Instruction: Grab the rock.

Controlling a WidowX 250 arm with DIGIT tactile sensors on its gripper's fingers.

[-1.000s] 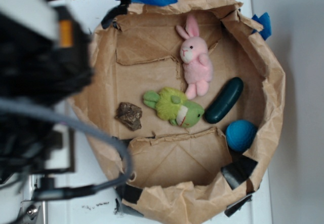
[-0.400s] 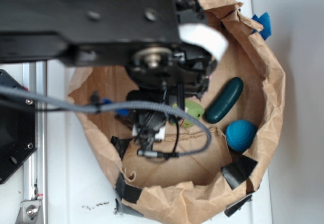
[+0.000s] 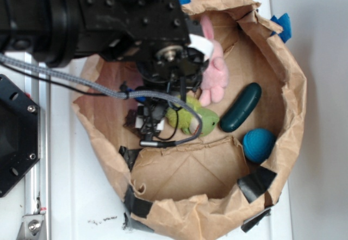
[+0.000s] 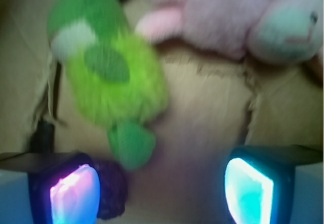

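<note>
A: Where does the rock sit?

B: In the wrist view it is a dark lump at the bottom left, just beside the inner face of the left finger pad, and near the foot of the green plush toy. In the exterior view the arm hides most of it; only a dark bit shows at the gripper.

A: How do the fingers stand?

B: Spread wide, one glowing pink and the other teal, with bare paper between them and nothing held.

A: What else lies in the paper bag?

B: A pink bunny above the green toy, a dark green oblong to the right, and a blue ball below that. The bag rests on a white table.

A: Any writing or labels?

B: None can be read; the wrist view is blurred.
</note>
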